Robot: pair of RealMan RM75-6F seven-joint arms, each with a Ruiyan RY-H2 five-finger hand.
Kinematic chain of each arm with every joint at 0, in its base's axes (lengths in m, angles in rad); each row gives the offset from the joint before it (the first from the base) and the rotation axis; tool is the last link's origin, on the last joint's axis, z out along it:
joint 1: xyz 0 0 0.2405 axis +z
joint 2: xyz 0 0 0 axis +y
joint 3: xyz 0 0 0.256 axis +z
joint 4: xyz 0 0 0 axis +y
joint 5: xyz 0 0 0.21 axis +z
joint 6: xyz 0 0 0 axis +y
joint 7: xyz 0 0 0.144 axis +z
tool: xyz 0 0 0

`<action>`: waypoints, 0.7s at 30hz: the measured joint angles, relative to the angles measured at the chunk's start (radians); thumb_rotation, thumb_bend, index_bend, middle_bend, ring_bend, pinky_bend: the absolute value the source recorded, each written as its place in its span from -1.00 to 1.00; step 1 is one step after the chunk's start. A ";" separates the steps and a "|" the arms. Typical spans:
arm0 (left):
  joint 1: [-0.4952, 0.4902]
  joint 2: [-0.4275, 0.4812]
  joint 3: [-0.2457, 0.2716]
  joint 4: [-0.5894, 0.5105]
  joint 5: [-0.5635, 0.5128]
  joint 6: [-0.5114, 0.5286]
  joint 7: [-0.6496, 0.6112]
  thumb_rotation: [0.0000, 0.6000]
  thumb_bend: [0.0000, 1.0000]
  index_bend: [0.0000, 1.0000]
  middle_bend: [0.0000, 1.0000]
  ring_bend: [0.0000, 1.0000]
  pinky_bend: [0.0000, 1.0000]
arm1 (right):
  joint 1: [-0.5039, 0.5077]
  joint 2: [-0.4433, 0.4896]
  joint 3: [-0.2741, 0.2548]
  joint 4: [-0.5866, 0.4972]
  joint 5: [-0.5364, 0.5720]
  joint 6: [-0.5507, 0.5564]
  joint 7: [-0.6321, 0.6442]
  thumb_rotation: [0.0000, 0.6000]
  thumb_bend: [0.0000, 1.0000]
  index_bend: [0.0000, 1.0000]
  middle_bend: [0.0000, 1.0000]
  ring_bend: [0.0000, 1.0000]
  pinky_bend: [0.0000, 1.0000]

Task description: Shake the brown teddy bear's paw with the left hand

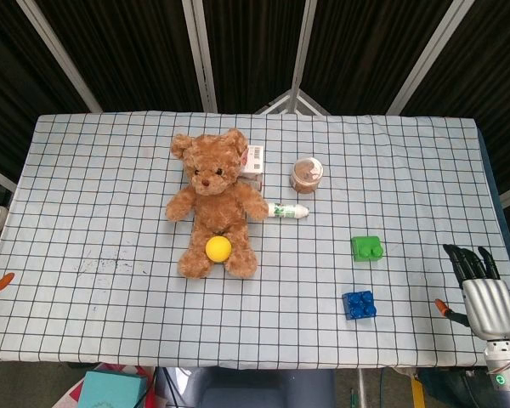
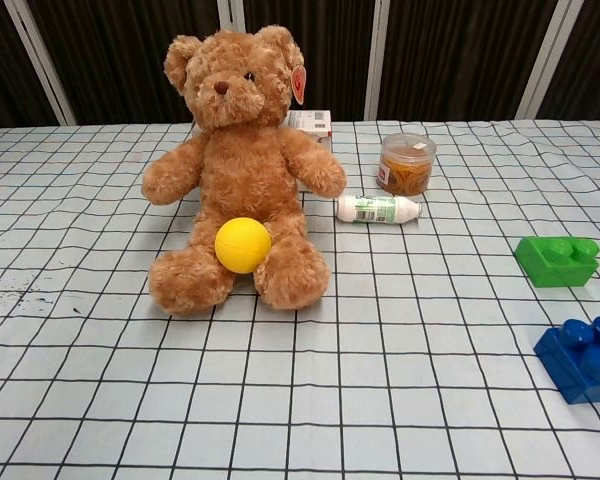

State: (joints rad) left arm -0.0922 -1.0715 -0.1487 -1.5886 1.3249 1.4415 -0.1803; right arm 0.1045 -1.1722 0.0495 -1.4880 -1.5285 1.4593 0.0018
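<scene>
The brown teddy bear point(image 1: 214, 202) sits upright on the checked cloth, left of the middle, facing me. In the chest view the teddy bear point(image 2: 238, 160) holds its paws out to both sides, one paw point(image 2: 166, 182) toward my left and the other paw point(image 2: 323, 176) toward my right. A yellow ball point(image 2: 242, 244) lies between its legs. Of my left hand only an orange-tipped sliver point(image 1: 0, 283) shows at the left table edge, far from the bear. My right hand point(image 1: 483, 293) hovers over the right front corner, fingers stretched out and holding nothing.
Right of the bear lie a white bottle point(image 1: 289, 211), a clear tub of brown bits point(image 1: 307, 174) and a small box point(image 1: 253, 160) behind its ear. A green block point(image 1: 367, 247) and a blue block point(image 1: 358, 303) sit at the front right.
</scene>
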 measured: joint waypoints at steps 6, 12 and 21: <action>-0.001 0.001 -0.001 0.000 -0.001 -0.001 0.000 1.00 -0.54 -0.55 -0.78 -1.00 -0.92 | -0.001 -0.001 -0.002 0.000 0.002 -0.003 -0.007 1.00 -0.58 -0.98 -0.73 -0.74 -0.90; 0.002 0.000 0.004 -0.006 0.016 0.011 0.006 1.00 -0.54 -0.56 -0.78 -1.00 -0.92 | -0.007 0.004 -0.001 -0.004 0.003 0.010 -0.004 1.00 -0.58 -0.98 -0.73 -0.74 -0.90; -0.018 -0.009 0.003 0.001 -0.005 -0.033 0.020 1.00 -0.54 -0.58 -0.79 -1.00 -0.92 | -0.008 0.007 -0.005 -0.006 0.012 -0.005 -0.005 1.00 -0.58 -0.98 -0.73 -0.74 -0.90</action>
State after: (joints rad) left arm -0.1100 -1.0804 -0.1462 -1.5880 1.3202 1.4085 -0.1602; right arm 0.0965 -1.1648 0.0441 -1.4945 -1.5170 1.4538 -0.0030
